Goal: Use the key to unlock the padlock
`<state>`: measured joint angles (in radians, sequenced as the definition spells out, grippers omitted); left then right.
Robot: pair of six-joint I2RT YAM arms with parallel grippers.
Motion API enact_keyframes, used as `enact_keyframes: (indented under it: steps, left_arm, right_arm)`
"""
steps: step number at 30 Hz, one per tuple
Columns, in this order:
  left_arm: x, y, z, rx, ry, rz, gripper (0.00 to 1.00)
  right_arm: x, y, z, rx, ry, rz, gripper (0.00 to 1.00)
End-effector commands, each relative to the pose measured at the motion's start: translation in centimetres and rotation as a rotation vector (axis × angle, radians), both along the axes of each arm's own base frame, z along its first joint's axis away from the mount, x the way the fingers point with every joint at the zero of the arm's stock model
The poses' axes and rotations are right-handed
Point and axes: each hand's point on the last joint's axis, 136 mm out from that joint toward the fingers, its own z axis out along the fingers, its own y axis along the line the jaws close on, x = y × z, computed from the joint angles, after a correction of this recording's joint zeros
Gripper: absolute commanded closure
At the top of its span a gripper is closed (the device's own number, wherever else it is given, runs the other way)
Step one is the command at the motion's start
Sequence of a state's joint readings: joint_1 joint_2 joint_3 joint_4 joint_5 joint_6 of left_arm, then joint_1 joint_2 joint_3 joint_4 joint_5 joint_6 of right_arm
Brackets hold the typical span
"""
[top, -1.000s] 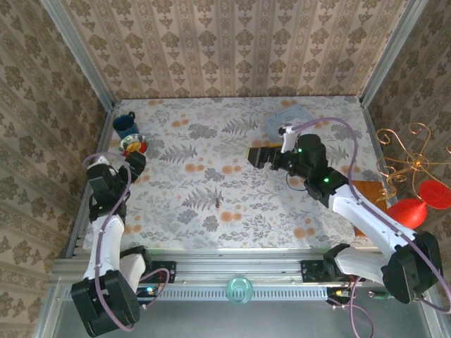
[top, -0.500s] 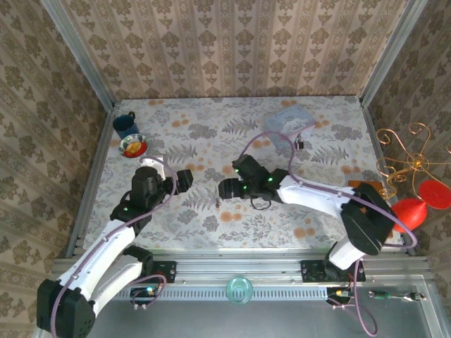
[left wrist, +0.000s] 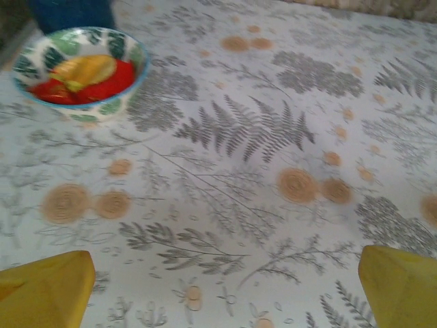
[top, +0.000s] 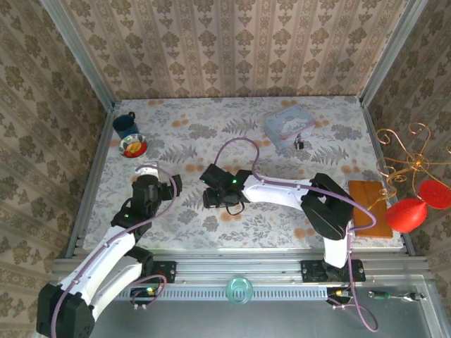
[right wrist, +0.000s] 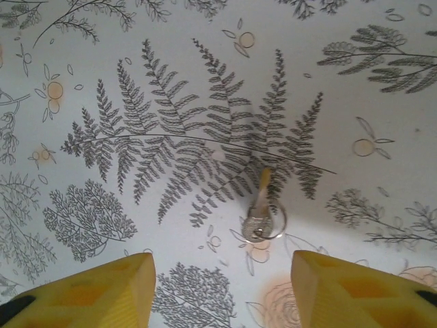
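Key (right wrist: 263, 210) lies flat on tabletop (right wrist: 355, 89) just ahead of right end effector (right wrist: 220, 273), about half open, which should centre low over the ringed head before pinching; padlock (top: 299, 143) sits by tin (top: 287, 122).

The key (right wrist: 261, 205) is a small greyish sliver with a thin wire ring through its head. It lies flat on a fern print of the worktop (right wrist: 102, 41). The padlock (top: 299, 143), tiny and black-bodied, sits at the far right, just beside the pale tin (top: 285, 123); its shackle is too small to make out.
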<state>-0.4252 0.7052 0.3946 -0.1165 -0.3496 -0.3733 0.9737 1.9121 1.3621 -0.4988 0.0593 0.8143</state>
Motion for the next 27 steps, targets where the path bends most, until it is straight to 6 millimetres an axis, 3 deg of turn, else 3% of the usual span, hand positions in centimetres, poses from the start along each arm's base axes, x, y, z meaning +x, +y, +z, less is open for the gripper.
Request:
enact_keyframes:
  steps: [1,9,18,27]
  left_arm:
    - [-0.8,3.0,0.7,0.036,-0.04,0.14,0.0]
    - [-2.2,5.3,1.2,-0.017,-0.101,0.233,0.0]
    - [-1.8,5.1,0.5,-0.029,-0.069,0.228,0.0]
    - [-1.4,4.9,-0.2,-0.049,-0.031,0.221,0.0]
  right_arm:
    - [-0.3,-1.3,-1.4,-0.118,0.025,-0.013,0.51]
    - [0.3,-1.1,-2.8,-0.225,0.027,-0.006,0.59]
    - [0.5,-0.6,-3.5,-0.282,0.032,0.029,0.66]
    - [0.3,-1.3,-4.0,-0.357,0.035,0.031,0.7]
